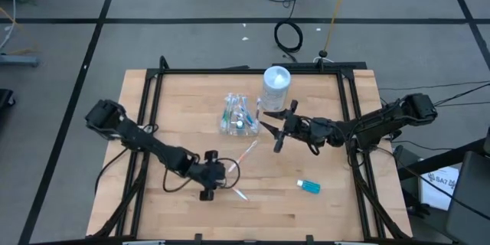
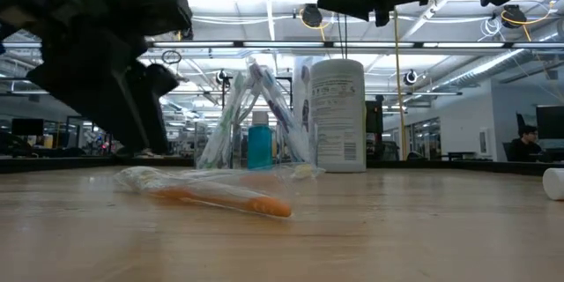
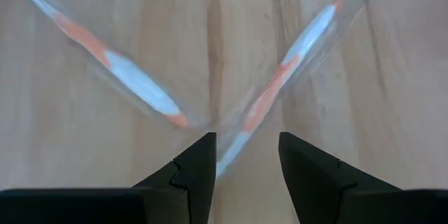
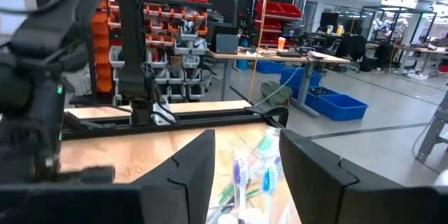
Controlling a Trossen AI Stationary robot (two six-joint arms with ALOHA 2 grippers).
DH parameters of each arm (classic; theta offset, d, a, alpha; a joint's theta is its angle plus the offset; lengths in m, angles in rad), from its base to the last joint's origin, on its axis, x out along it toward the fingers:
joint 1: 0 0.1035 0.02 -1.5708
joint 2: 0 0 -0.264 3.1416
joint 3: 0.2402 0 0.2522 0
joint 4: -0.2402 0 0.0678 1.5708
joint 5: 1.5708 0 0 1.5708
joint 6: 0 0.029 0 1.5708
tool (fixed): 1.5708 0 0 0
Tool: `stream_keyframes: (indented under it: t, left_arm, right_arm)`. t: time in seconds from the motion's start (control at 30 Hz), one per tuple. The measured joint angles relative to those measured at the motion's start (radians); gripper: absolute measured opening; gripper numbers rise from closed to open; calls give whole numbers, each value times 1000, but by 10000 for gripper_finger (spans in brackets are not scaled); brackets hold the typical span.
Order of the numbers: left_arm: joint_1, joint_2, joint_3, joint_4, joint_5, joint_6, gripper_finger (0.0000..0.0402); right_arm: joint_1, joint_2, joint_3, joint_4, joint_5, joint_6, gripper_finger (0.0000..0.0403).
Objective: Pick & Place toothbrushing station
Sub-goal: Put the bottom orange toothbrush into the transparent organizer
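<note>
High view: two wrapped orange toothbrushes [image 1: 243,155] lay on the table [image 1: 329,214], near of the clear cup [image 1: 236,119]. The left gripper [image 1: 217,174] hung over them, jaws open and empty, probably about to grasp one. The right gripper [image 1: 277,126] hovered beside the cup, open, empty.

Looking down, we see the clear cup [image 1: 236,119] of toothbrushes standing beside the white canister [image 1: 276,84]. Our right gripper [image 1: 277,127] hovers open just beside the cup. Our left gripper [image 1: 223,178] sits low over two wrapped toothbrushes [image 1: 243,155], and a blue tube [image 1: 308,187] lies apart.
</note>
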Motion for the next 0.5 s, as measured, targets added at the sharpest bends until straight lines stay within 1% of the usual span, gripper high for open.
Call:
stream_keyframes:
  t: [0.07, 0.2, 0.3, 0.43, 0.5]
  left_arm:
    - [-9, 19, 0, 34, 0, -90, 159]
    - [-17, 11, 0, 84, 3, -376, 159]
    - [-31, -1, 3, 84, -15, -552, 159]
    - [-40, 14, 4, 61, -28, -919, 159]
    - [-40, 18, 3, 29, -38, -1019, 159]
  right_arm:
    - [2, 0, 0, 2, 0, 0, 153]
    - [2, 0, 0, 5, 0, 0, 153]
    - [2, 0, 0, 24, 0, 0, 151]
    - [2, 0, 1, 57, -1, 0, 152]
    - [2, 0, 1, 64, -1, 0, 153]
